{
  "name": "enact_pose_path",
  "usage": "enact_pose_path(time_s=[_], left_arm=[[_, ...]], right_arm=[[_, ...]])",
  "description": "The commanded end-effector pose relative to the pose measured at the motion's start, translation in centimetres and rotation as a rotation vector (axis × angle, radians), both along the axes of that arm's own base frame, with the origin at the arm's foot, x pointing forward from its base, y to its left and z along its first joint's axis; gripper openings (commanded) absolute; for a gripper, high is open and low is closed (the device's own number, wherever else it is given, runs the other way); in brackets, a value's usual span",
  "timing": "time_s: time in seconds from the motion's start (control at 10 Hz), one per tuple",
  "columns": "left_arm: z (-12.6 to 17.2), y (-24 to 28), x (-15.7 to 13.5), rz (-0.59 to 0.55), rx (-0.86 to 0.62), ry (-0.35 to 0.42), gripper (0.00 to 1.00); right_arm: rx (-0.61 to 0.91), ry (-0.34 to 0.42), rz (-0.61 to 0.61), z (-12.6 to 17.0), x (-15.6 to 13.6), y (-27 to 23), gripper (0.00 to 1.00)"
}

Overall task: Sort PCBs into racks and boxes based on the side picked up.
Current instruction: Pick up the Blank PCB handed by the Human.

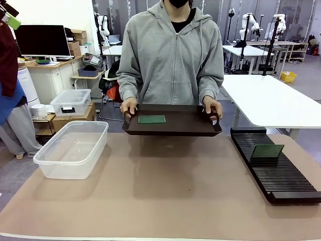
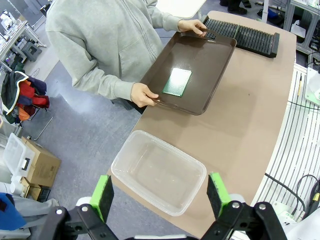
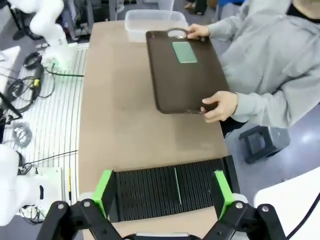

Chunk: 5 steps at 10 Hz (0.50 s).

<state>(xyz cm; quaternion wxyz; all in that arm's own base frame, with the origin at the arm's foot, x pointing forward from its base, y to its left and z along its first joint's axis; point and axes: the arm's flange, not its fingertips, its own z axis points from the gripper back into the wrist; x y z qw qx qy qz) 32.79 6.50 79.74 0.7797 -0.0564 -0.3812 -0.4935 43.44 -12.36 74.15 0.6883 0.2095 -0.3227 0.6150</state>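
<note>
The left gripper [image 2: 160, 194] hangs with its green pads spread wide and nothing between them, above the clear tub [image 2: 159, 172]. The right gripper [image 3: 163, 191] is spread just as wide over the black rack [image 3: 145, 194]. A matte tan mat covers the bench [image 1: 165, 201]. Beyond it are a grey floor, white tables and, at 10 o'clock, a desk with a dark monitor [image 1: 42, 40]. From the front, the translucent plastic tub, with its rounded rim, sits at 9 o'clock. The long rack, ribbed with narrow parallel slots, lies at 4 o'clock, and a thin green PCB [image 1: 267, 151] stands tilted in a slot near its middle. At 12 o'clock a person in a grey hoodie grips a smooth dark brown tray [image 1: 185, 125] by both ends, left hand [image 1: 212, 106] and right hand [image 1: 129, 106]. A second PCB [image 1: 151, 119] lies flat on the tray, toward 9 o'clock from its middle.
</note>
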Motion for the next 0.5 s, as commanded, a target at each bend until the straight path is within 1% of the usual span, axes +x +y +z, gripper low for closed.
enact_pose_path(time_s=[0.0, 0.2, 0.3, 0.4], left_arm=[[-0.1, 0.0, 0.0, 0.002, 0.003, 0.001, 1.00], [-0.1, 0.0, 0.0, 0.002, 0.003, 0.001, 1.00], [-0.1, 0.0, 0.0, 0.002, 0.003, 0.001, 1.00], [-0.1, 0.0, 0.0, 0.002, 0.003, 0.001, 1.00]], right_arm=[[0.001, 0.037, -0.077, -1.2, 2.1, 0.3, 1.00], [0.001, 0.037, -0.077, -1.2, 2.1, 0.3, 1.00], [0.005, 0.026, -0.053, -1.5, 2.2, -0.4, 1.00], [0.017, 0.100, -0.195, -0.1, 0.9, -0.3, 1.00]])
